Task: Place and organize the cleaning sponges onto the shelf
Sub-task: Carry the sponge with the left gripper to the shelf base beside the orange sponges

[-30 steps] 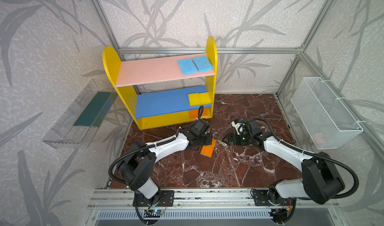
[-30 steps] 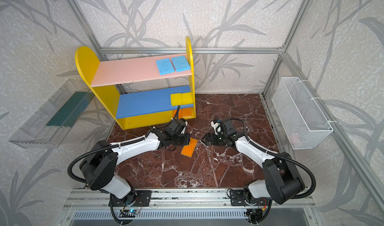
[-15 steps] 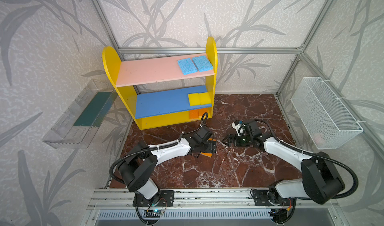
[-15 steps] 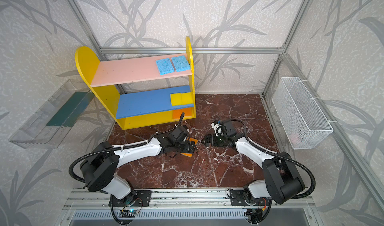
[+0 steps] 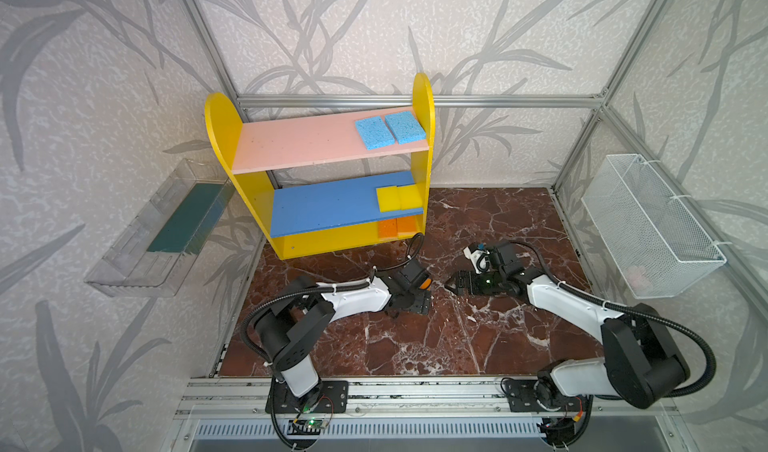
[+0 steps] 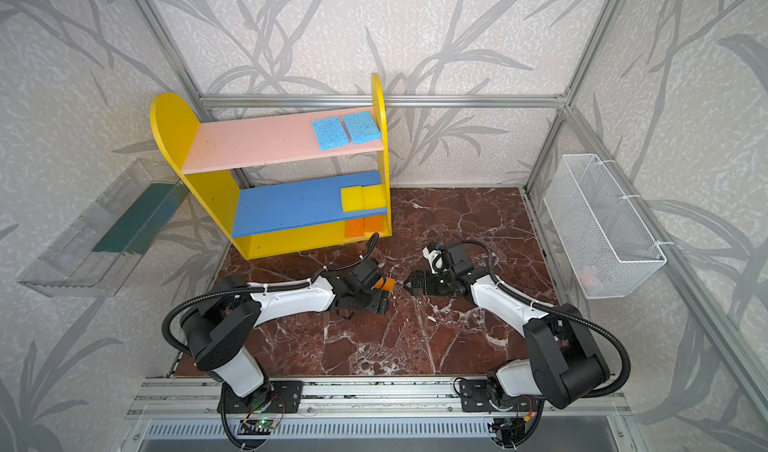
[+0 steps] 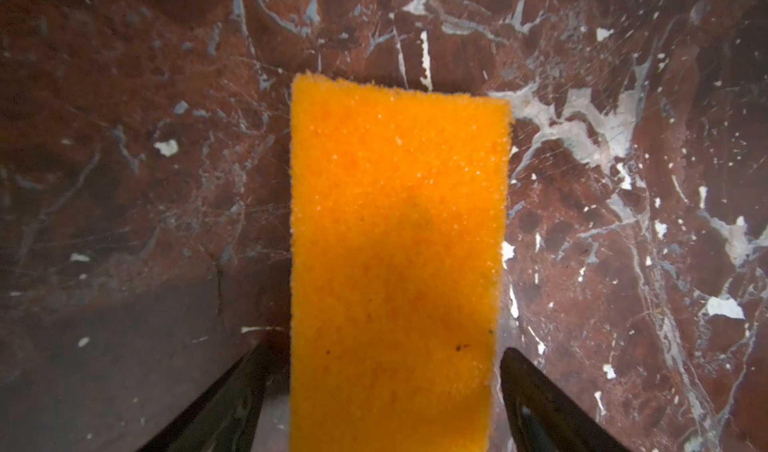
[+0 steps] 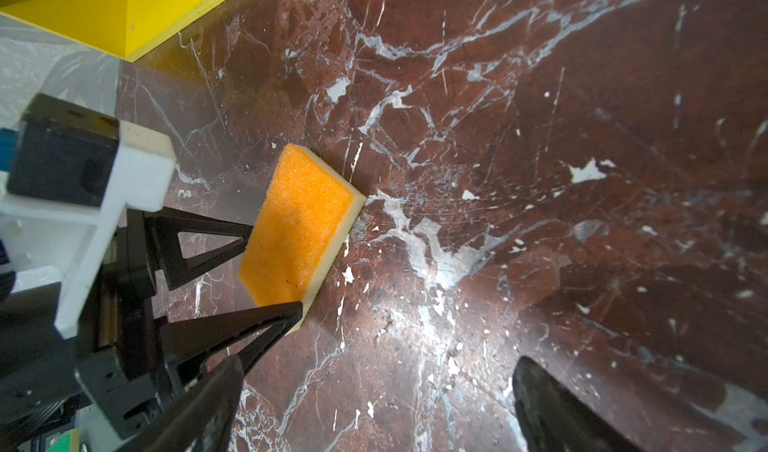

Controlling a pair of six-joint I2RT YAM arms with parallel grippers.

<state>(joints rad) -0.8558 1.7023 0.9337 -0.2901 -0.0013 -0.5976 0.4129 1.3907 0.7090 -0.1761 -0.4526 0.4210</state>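
Now my left gripper (image 7: pixel 385 346), shut a second ago, straddles the orange sponge (image 7: pixel 399 221) on the table (image 7: pixel 623 221) with jaws wide, ready to grasp; my right gripper's (image 8: pixel 376 364) jaws gape empty.

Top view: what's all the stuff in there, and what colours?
shelf: 1, yellow, pink and blue, at the back
blue sponges: 2, light blue, top board, right end
yellow sponges: 2, yellow, middle board, right end
orange sponges: 2, orange, base, right end
loose sponge: 1, orange over pale, flat on floor
tray: 1, clear, dark green liner, far left
basket: 1, white wire, far right
left hand: 1, black, open around loose sponge
right hand: 1, black, open, empty
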